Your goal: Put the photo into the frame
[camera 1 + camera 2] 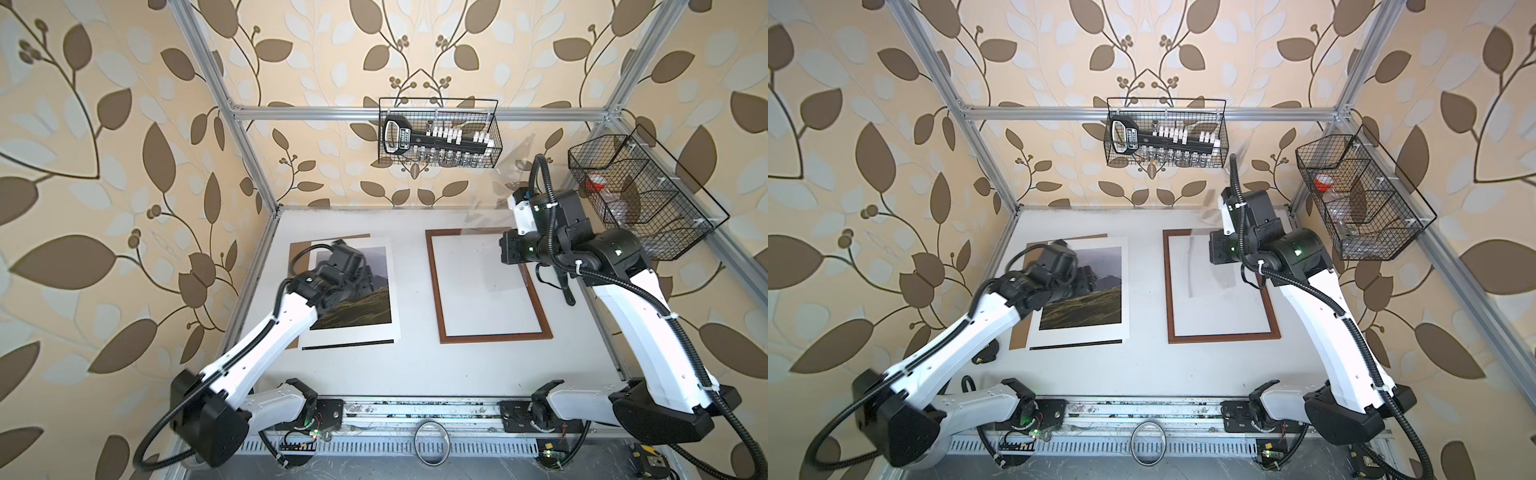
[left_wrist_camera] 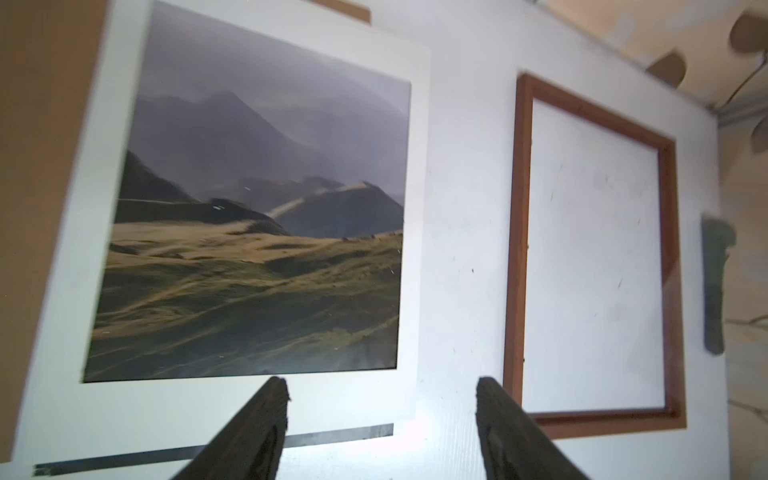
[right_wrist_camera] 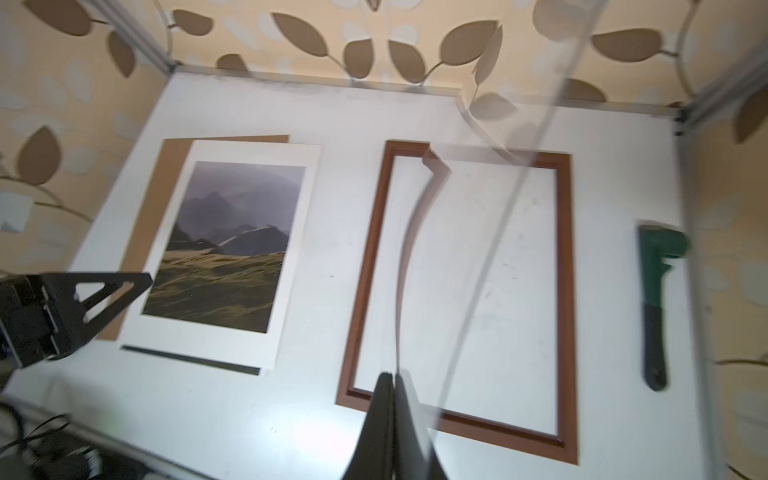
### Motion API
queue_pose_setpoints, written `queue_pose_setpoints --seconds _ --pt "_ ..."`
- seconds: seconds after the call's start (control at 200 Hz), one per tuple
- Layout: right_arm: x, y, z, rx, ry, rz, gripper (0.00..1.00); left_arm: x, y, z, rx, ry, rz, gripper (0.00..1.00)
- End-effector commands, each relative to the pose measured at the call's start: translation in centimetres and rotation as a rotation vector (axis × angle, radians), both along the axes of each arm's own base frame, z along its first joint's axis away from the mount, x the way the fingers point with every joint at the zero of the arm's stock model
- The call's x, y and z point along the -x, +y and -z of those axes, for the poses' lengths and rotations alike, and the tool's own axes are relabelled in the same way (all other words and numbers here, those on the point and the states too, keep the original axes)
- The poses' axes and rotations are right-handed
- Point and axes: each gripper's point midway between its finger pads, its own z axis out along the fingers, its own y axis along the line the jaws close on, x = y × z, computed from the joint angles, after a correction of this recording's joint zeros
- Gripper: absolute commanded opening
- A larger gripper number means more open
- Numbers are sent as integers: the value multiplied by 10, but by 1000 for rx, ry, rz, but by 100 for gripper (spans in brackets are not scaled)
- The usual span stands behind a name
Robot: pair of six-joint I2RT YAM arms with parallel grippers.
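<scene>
Left gripper (image 2: 382, 390) (jaws apart) partly hides photo (image 1: 370, 307).

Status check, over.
Left gripper open above photo. Right gripper shut on clear pane, held over frame. White mat lies on photo; frame empty.

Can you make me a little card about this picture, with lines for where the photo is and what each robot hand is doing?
Photo: mountain print, flat on the table, showing through a white mat, brown board underneath
Frame: empty, flat, beside the photo, not touching it
Left fingers: open above the mat, holding nothing
Right fingers: shut on a clear sheet, raised over the frame
Extra: green wrench beyond the frame
Photo in frame: not yet
</scene>
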Motion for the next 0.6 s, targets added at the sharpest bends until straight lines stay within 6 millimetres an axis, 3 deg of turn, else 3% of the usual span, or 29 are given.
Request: queue_pose_setpoints --seconds 0.0,0.13,0.22,0.37,0.595 --pt "11 -49 -14 203 -18 140 0 -17 -58 -3 43 -26 63 74" --pt "4 -48 -23 198 -48 159 0 -29 -123 32 -6 51 157 78" --pt "1 -44 -22 182 -58 149 0 -39 -152 49 -47 91 195 80" --pt "-4 -43 -20 175 -68 142 0 -54 -182 75 -123 122 225 81" --pt "-8 -37 -14 143 -70 115 0 -61 -204 116 -253 185 257 77"
